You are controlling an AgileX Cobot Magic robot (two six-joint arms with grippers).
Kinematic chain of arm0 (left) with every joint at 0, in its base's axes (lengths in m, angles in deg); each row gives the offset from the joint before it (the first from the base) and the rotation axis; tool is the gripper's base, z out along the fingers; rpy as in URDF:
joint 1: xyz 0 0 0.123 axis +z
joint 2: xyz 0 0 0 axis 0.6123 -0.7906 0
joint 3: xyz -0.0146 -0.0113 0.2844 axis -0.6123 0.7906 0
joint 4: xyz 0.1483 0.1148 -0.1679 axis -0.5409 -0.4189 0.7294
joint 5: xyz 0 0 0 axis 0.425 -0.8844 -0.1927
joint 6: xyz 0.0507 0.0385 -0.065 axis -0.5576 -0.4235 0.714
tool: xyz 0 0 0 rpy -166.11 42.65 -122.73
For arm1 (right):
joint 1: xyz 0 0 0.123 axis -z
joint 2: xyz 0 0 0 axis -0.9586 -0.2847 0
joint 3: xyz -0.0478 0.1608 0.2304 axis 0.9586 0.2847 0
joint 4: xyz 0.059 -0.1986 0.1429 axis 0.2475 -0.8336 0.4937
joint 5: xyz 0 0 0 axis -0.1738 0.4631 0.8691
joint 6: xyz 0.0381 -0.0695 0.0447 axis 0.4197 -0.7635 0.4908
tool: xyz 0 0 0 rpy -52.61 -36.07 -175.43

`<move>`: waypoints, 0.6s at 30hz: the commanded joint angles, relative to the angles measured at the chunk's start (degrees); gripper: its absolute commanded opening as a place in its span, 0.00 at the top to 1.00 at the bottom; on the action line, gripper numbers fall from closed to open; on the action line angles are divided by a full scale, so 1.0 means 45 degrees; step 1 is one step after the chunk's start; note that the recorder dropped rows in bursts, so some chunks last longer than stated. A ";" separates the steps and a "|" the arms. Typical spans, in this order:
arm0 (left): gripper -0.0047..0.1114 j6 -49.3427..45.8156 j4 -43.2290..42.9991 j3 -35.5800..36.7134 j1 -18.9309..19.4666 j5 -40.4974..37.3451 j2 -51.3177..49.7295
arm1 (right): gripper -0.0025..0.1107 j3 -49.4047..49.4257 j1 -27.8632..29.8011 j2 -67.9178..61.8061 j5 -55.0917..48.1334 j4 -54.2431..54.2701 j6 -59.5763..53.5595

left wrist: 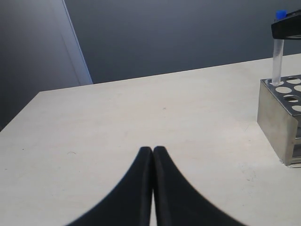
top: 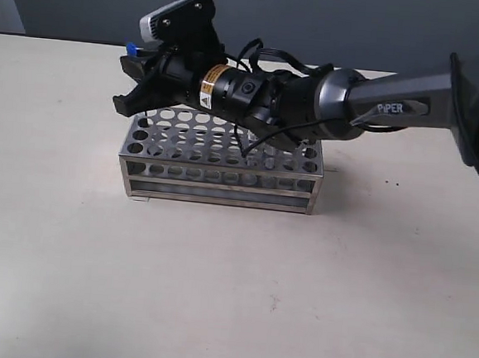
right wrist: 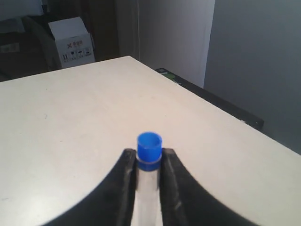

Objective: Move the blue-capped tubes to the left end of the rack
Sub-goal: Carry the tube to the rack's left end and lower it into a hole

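The silver rack stands mid-table; its end wall also shows in the left wrist view. My right gripper reaches across over the rack's left end and is shut on one blue-capped tube just under its cap. That tube stands upright with its lower end at the corner hole of the rack's left end. Its blue cap peeks out above the fingers. The other blue-capped tubes are hidden behind the right arm. My left gripper is shut and empty, over bare table to the left of the rack.
The right arm lies across the back of the rack, covering its rear rows. A white cardboard box sits beyond the table's far edge. The table's edge runs close behind the rack's left end.
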 commanded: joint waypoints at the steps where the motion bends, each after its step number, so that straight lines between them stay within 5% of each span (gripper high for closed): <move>1: 0.96 0.0044 0.0025 -0.0024 -0.0087 0.0171 -0.0057 | 0.98 -0.0332 0.0026 -0.0094 -0.0386 0.0219 -0.0100; 18: 0.96 0.0044 0.0025 -0.0024 -0.0087 0.0171 -0.0057 | 0.98 -0.0571 0.0120 -0.0946 -0.0852 0.0564 -0.0199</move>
